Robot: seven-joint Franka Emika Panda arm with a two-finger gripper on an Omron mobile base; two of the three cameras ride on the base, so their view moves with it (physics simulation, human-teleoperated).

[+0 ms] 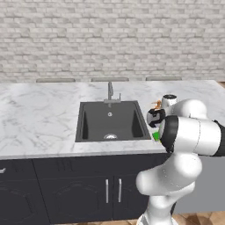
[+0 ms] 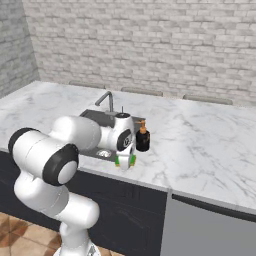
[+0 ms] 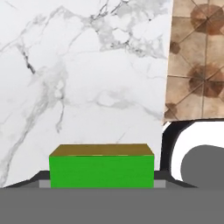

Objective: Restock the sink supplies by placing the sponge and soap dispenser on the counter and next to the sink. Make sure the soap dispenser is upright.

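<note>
The fingers (image 3: pixel 101 183) are closed on the small flat bright green sponge with a yellowish layer (image 3: pixel 101 169): in the hand view it fills the bottom centre of the frame, with a dark finger tip showing at each of its ends. Beyond it in that view spreads the white-grey veined marble tabletop (image 3: pixel 78 78), whose edge runs down the right of the frame with brown floor tiles (image 3: pixel 197 52) past it. So the sponge hangs above the slab near its front edge; whether it already touches the marble cannot be told.

In the right base view the sponge (image 2: pixel 125 161) is a speck of green under the white hand, at centre frame. The squat round black soap dispenser with an orange pump nozzle (image 2: pixel 142 137) stands upright just beside the hand, up and to its right, on the tabletop. The dark grey recessed sink (image 2: pixel 92 119) lies to the left, mostly behind the arm. In the left base view the sink (image 1: pixel 112 121) sits at centre, its slim metal faucet (image 1: pixel 110 92) above it, and the sponge (image 1: pixel 156 136) peeks out at its lower right corner.

The dispenser seems already placed, so the step in hand is setting down the sponge. The next move calls for a short descent until it rests flat, then opening the fingers and lifting straight up, clear of the dispenser.
</note>
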